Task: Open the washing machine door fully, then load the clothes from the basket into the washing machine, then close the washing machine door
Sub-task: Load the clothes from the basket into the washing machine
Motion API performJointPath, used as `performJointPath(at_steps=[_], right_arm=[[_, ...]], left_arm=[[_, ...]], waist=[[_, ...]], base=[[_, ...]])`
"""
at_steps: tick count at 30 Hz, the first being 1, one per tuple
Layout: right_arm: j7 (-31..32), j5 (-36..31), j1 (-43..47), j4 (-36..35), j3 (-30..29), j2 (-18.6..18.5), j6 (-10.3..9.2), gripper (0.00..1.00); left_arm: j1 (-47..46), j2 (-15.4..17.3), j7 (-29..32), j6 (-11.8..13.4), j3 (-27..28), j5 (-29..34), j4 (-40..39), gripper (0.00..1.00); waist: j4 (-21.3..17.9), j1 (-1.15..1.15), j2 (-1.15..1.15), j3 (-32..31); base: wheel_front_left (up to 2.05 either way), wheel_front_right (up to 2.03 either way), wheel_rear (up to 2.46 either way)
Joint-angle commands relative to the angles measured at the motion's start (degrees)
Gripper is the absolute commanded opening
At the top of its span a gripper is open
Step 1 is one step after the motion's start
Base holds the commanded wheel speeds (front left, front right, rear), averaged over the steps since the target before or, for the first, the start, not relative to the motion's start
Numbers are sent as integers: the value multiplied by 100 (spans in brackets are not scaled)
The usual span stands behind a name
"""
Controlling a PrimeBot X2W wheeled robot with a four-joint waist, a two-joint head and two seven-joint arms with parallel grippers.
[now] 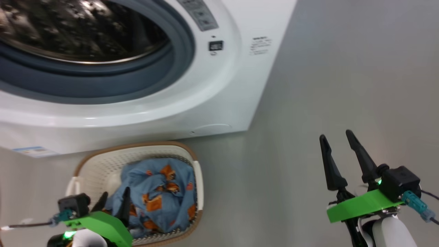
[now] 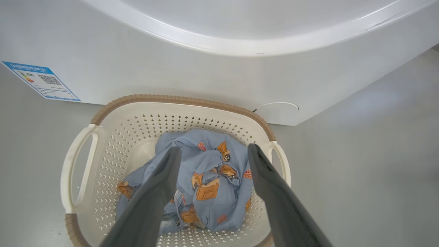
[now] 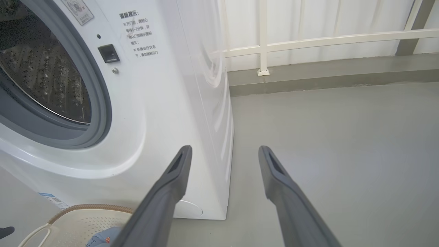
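The white washing machine stands with its drum mouth uncovered, steel drum and grey-blue ring showing; its door is out of view. On the floor before it sits the cream basket holding the light blue clothes with orange patches. My left gripper hangs open well above the clothes, fingers straddling the heap in the left wrist view. My right gripper is open over bare floor to the right, holding nothing. The right wrist view catches the machine's front and the basket's rim.
Grey floor stretches to the right of the machine. A white railing and pale wall stand behind it in the right wrist view. A blue label sticker and a round cap mark the machine's lower front.
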Motion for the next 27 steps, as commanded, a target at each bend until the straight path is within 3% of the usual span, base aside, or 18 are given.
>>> performJointPath(at_steps=[1, 12, 18, 27], right_arm=[[-68, 54, -148, -167, 176, -39, 9, 100], [-68, 102, -407, -288, 225, -39, 9, 100], [-68, 95, -538, -384, 216, -39, 9, 100], [-68, 56, -672, -501, 174, -39, 9, 100]], left_arm=[[-246, 233, 48, -39, 160, -160, 146, 100], [-1040, 575, 400, -58, -436, -870, 1365, 100], [-1513, 780, 424, -58, -436, -1092, 2137, 100], [-1949, 904, 454, -59, -745, -1388, 2536, 100]], waist=[[-541, 0, 0, 524], [-972, 0, 0, 1043], [-1090, 0, 0, 1369], [-1153, 0, 0, 1784]], base=[[0, 0, 0], [0, 0, 0], [0, 0, 0], [0, 0, 0]])
